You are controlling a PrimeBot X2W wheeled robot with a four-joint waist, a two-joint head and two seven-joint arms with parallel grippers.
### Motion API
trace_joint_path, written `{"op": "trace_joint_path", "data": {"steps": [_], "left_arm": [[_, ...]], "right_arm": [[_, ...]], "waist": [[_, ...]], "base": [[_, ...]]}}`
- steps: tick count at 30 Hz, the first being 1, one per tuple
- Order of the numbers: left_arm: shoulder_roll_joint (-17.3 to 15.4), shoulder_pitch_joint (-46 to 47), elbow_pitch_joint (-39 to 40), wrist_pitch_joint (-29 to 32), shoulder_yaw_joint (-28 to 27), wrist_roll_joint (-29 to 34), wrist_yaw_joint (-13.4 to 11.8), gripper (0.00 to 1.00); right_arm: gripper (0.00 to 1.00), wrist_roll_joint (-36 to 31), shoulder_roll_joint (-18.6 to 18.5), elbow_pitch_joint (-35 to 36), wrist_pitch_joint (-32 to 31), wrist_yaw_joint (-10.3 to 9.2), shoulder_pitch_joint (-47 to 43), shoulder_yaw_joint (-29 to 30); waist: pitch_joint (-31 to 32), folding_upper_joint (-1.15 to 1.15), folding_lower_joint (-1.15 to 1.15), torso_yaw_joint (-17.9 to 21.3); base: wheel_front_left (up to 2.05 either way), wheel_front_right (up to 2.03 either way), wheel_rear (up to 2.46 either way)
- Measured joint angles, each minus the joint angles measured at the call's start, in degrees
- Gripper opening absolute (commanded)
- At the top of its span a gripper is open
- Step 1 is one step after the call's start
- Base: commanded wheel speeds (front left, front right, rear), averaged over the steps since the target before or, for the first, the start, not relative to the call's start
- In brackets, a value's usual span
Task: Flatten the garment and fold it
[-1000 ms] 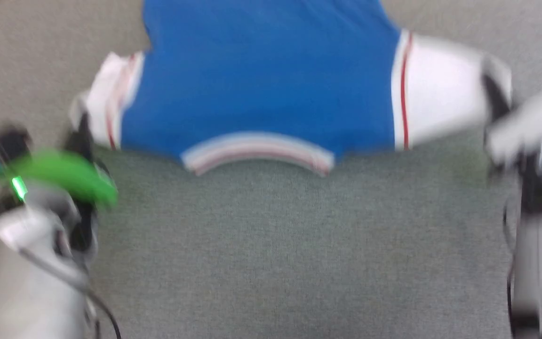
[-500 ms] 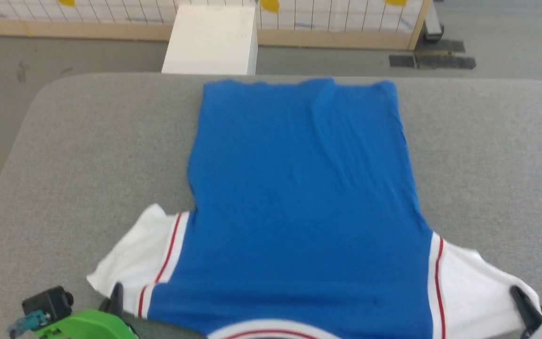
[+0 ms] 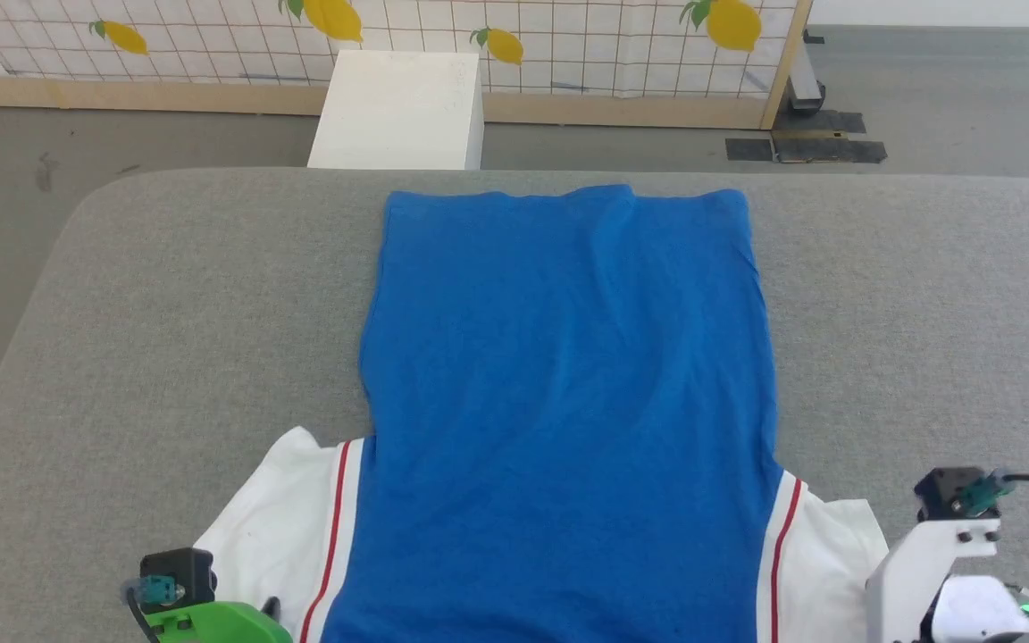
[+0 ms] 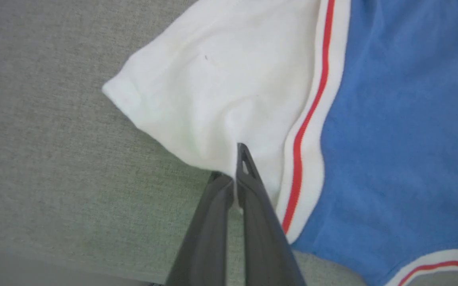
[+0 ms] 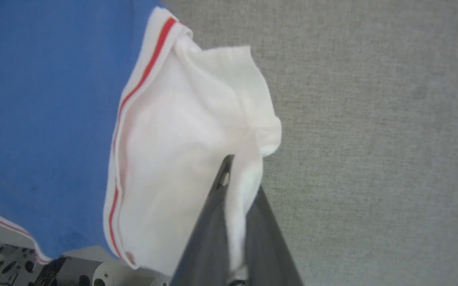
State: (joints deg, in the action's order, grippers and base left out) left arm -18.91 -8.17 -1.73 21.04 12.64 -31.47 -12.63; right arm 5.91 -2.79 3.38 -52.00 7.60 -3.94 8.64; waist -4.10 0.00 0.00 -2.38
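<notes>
Shirt [image 3: 559, 402]: one, blue, spread on grey table [image 3: 166, 313]. Grippers: two. Left gripper [image 4: 231, 163] fingers clamped on white left sleeve [image 4: 213, 87]; right gripper [image 5: 241, 174] fingers pinching right sleeve [image 5: 189, 139].

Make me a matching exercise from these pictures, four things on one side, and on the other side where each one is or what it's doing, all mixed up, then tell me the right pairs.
Column one:
1. left end effector
2. white box
3. garment
4. lemon-print panel

Column two:
a. lies spread on the grey table
b. stands just past the table's far edge
c. shut on a white sleeve
d. runs along the back, behind the box

Pairs: 1-c, 2-b, 3-a, 4-d
</notes>
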Motion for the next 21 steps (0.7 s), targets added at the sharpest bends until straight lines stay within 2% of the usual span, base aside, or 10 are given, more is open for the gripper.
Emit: {"op": "trace_joint_path", "data": {"steps": [3, 4, 5, 7, 12, 17, 21], "left_arm": [[1.05, 0.51, -2.09, -1.01, 0.09, -1.18, 0.87, 0.00], [1.25, 0.60, -2.58, -1.33, 0.05, -1.64, 1.07, 0.00], [1.36, 0.73, -3.16, -1.69, 0.04, -1.96, 1.35, 0.00], [1.59, 0.84, -3.92, -2.57, -0.13, -2.34, 1.58, 0.00], [2.34, 0.96, -4.80, -5.12, -0.82, -2.89, 2.21, 0.00], [2.77, 0.96, -4.15, -6.32, -1.64, -3.80, 2.55, 0.00], [2.82, 0.97, -1.76, -7.37, -2.69, -4.95, 2.64, 0.00]], "right_arm": [[0.00, -0.36, -0.02, -4.86, 0.57, -0.01, 0.44, -0.15], [0.24, -0.53, -0.02, -5.67, 0.96, -0.01, 0.44, -0.16], [1.00, -0.63, -0.02, -6.46, 1.49, -0.01, 0.44, -0.10], [1.00, 0.07, 0.01, -6.93, 2.48, -0.01, 0.52, 1.00], [1.00, 8.71, -0.01, -1.03, 9.32, -0.02, 3.83, 7.67], [1.00, 9.06, -0.15, 4.38, 13.30, -0.03, 10.00, 10.57], [1.00, 7.04, -0.18, 2.86, 14.55, -0.03, 20.03, 9.82]], "waist": [[-0.01, 0.00, 0.00, -0.40], [0.02, 0.00, 0.00, -0.53], [0.09, 0.00, 0.00, -0.66], [0.35, 0.00, 0.00, -0.77], [1.01, 0.00, 0.00, -1.11], [0.42, 0.00, 0.00, -1.00], [-1.43, 0.00, 0.00, -0.88]], "base": [[0.00, 0.00, 0.00], [0.00, 0.00, 0.00], [0.00, 0.00, 0.00], [0.00, 0.00, 0.00], [0.00, 0.00, 0.00], [0.00, 0.00, 0.00], [0.00, 0.00, 0.00]]}}
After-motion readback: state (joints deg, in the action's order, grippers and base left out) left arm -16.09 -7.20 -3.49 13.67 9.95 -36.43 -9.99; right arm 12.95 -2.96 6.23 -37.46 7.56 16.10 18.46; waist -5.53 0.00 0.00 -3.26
